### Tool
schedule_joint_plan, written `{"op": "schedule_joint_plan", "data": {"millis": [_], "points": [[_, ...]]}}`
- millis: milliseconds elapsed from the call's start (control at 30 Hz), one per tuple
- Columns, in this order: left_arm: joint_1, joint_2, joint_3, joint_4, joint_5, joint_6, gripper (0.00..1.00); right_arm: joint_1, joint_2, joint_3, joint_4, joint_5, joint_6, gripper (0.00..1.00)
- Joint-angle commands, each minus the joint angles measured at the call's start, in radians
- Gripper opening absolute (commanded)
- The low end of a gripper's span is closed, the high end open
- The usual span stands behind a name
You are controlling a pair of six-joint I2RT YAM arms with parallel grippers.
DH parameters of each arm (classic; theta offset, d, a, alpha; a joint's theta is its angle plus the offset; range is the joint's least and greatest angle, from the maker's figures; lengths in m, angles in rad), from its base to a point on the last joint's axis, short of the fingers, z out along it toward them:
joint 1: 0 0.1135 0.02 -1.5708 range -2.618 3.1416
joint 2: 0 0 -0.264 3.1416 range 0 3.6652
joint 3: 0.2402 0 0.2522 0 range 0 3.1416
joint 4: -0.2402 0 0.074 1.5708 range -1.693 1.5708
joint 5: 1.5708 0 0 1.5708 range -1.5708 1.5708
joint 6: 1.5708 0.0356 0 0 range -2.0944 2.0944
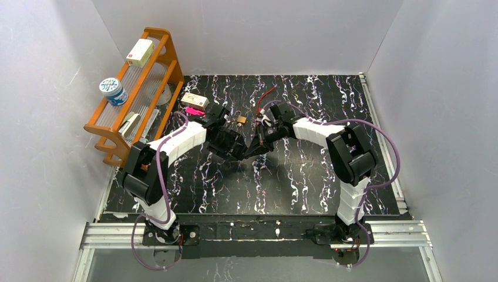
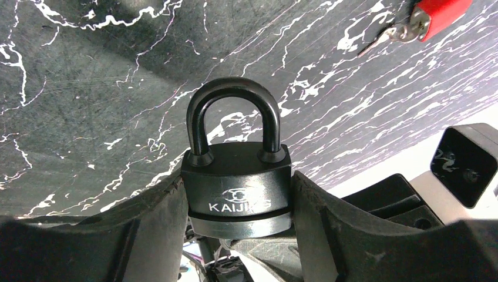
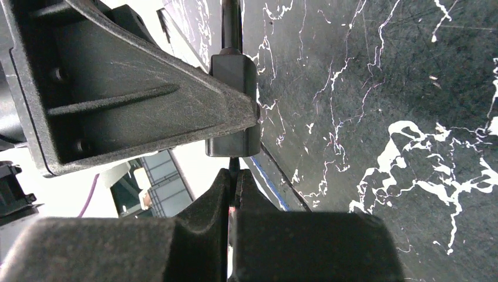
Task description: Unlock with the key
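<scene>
Left end effector (image 2: 238, 202) is squeezing the padlock (image 2: 235, 170); right end effector (image 3: 234, 188) is pinching the key (image 3: 234, 165) under it. Loop (image 2: 232, 94) is sitting shut, not unlocked.

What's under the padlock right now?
The shut right gripper sits just below the padlock clamped in the left gripper. The keyhole and any key are covered.

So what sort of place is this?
Likely a robot test booth: white walls box in a black marbled table, a left arm and right arm are bolted at its near edge, and a wooden rack holds props.
</scene>
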Motion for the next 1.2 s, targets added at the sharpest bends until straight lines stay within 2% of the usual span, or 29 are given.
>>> {"op": "schedule_joint_plan", "data": {"millis": [0, 200, 300, 433, 567, 767, 867, 967, 1000, 1100, 1167], "points": [[-0.027, -0.103, 0.015, 0.023, 0.121, -0.032, 0.1, -0.002, 0.025, 0.06, 0.013, 0.117, 0.075, 0.01], [-0.029, -0.131, 0.003, 0.075, 0.14, -0.033, 0.08, -0.002, 0.001, 0.002, 0.146, 0.096, 0.232, 0.01], [-0.029, -0.157, -0.016, 0.129, 0.125, -0.027, 0.07, -0.012, -0.046, -0.09, 0.35, 0.057, 0.395, 0.01], [-0.029, -0.232, -0.023, 0.162, 0.034, -0.009, 0.06, -0.023, -0.121, -0.187, 0.582, 0.022, 0.631, 0.01], [-0.029, -0.299, -0.057, 0.23, -0.016, -0.034, 0.05, -0.026, -0.194, -0.224, 0.693, 0.051, 0.801, 0.01], [-0.029, -0.398, -0.12, 0.377, -0.098, -0.069, 0.04, -0.025, -0.275, -0.374, 0.997, 0.158, 1.13, 0.01], [-0.029, -0.434, -0.142, 0.455, -0.132, -0.065, 0.04, -0.025, -0.313, -0.386, 1.019, 0.193, 1.165, 0.01], [-0.029, -0.454, -0.15, 0.499, -0.165, -0.02, 0.04, -0.027, -0.343, -0.355, 0.963, 0.199, 1.092, 0.02], [-0.029, -0.459, -0.152, 0.507, -0.177, 0.004, 0.04, -0.029, -0.352, -0.338, 0.919, 0.189, 1.039, 0.11], [-0.029, -0.482, -0.158, 0.548, -0.216, 0.113, 0.05, -0.044, -0.382, -0.287, 0.684, 0.158, 0.8, 0.5], [-0.029, -0.501, -0.163, 0.575, -0.271, 0.195, 0.09, -0.063, -0.432, -0.271, 0.519, 0.206, 0.64, 0.63]]}}
